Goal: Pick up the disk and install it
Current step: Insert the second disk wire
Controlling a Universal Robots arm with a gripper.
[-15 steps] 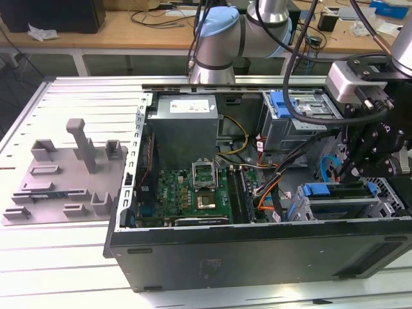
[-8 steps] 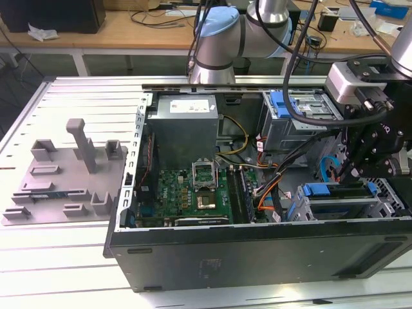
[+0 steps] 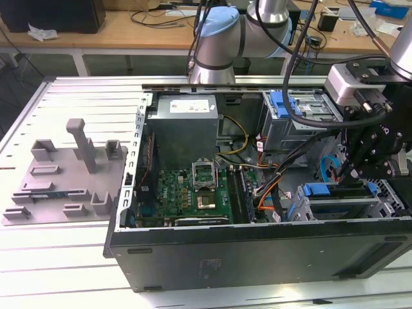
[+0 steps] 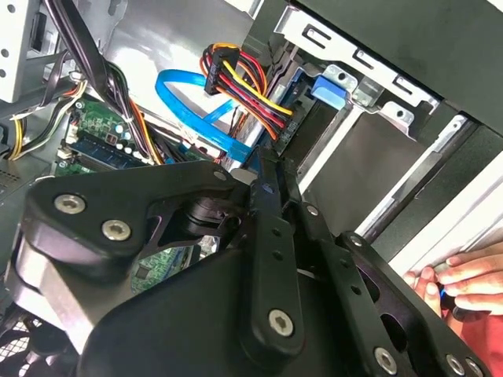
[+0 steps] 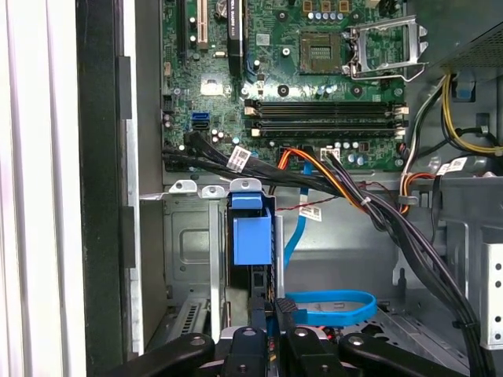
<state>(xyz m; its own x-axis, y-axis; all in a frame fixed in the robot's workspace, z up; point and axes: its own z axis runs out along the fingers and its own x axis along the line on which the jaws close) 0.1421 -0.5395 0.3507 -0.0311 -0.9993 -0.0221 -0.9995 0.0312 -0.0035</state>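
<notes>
End effector [image 5: 271,334] fingers narrow, pinching disk [image 5: 253,239] edge, seated upright in drive cage [image 5: 192,251].

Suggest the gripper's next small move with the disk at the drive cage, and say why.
Probably a short, slow push along the slot. In the first wrist view the disk stands edge-on at the drive cage, with the gripper directly behind it and in line. The blue cable loops just beside the gripper, so go gently.

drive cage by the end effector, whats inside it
In the first wrist view a blue carrier sits in the drive cage, just ahead of the end effector. The cage walls cover whatever lies deeper.
</notes>
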